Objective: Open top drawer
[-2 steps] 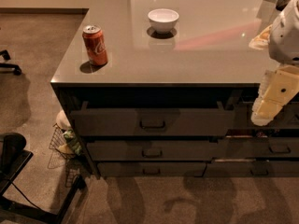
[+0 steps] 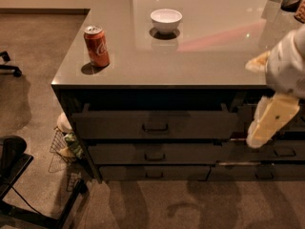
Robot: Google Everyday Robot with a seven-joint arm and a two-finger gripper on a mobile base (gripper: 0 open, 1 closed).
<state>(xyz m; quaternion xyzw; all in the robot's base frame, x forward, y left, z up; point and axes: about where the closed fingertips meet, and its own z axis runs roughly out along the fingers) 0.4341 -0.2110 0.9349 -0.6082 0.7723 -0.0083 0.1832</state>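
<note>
The top drawer (image 2: 155, 124) is the wide dark drawer with the tallest front, just under the grey countertop (image 2: 200, 61). Its small metal pull handle (image 2: 155, 126) sits at the centre. The front stands a little out from the cabinet, with a dark gap above it and its side walls showing. My cream-coloured gripper (image 2: 269, 120) hangs at the right, in front of the cabinet at the height of the top drawer's right end. It is well to the right of the handle and holds nothing that I can see.
A red soda can (image 2: 96, 46) and a white bowl (image 2: 166, 20) stand on the countertop. Slimmer drawers (image 2: 155, 154) lie below, and narrower drawers (image 2: 286, 151) to the right. A wire basket (image 2: 64, 147) and black chair parts (image 2: 14, 156) stand on the carpet at the left.
My gripper has moved a little down and left. The drawer, can and bowl have not moved.
</note>
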